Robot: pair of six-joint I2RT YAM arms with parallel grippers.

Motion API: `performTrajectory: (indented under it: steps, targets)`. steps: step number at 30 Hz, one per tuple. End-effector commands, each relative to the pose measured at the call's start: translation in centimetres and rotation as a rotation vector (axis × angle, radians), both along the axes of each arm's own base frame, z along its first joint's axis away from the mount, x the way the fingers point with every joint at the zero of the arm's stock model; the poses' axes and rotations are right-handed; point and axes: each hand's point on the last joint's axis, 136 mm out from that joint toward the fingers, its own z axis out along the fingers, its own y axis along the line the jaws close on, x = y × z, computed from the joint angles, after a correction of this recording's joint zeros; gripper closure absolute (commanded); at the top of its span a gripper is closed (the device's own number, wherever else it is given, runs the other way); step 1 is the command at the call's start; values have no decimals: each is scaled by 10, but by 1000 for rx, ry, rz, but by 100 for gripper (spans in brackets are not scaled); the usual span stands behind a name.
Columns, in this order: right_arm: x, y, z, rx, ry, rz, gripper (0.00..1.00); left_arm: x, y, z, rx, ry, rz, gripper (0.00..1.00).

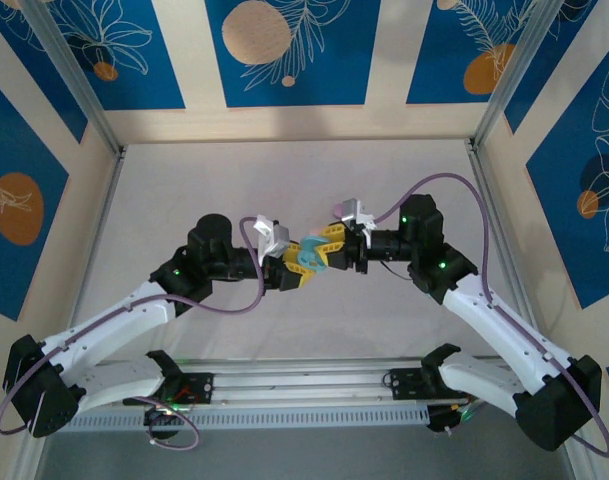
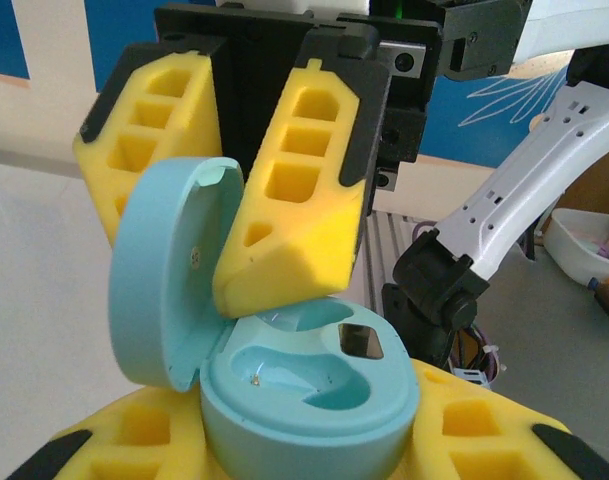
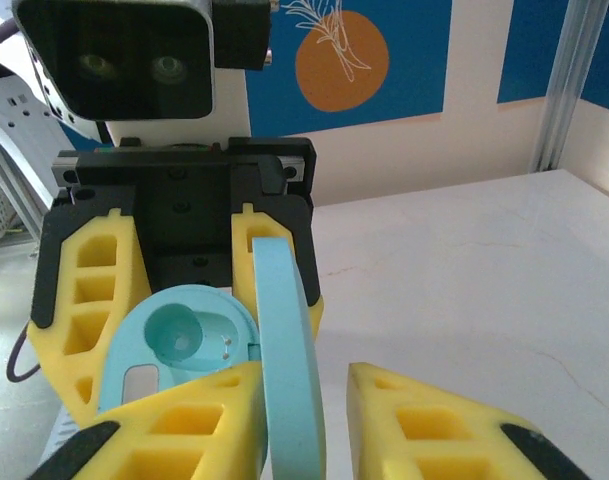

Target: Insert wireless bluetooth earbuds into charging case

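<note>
Pale marbled tabletop (image 1: 284, 180), faint veining, metal rail (image 1: 304, 385) along near edge

Pale marbled tabletop (image 1: 284, 190) inside beige walls (image 1: 284, 122) with blue leaf-and-orange-disc panels (image 1: 314, 60), aluminium corner posts (image 1: 72, 82).

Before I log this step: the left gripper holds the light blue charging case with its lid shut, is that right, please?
Not quite: the lid stands open. The left wrist view shows the left gripper holding the light blue charging case with its lid swung up.
</note>
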Motion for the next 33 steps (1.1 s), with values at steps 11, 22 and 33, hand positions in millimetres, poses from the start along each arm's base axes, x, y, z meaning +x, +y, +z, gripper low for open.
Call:
performTrajectory:
  steps: [11, 22, 33]
  targets:
    - [9, -36, 58, 117, 6, -283, 41, 15, 2, 2, -77, -37, 108, 74]
    - [89, -178, -85, -17, 976, -1149, 48, 31, 7, 1, -144, -47, 217, 75]
    - [74, -248, -219, -175, 1470, -1411, 54, 30, 12, 1, -142, -46, 234, 74]
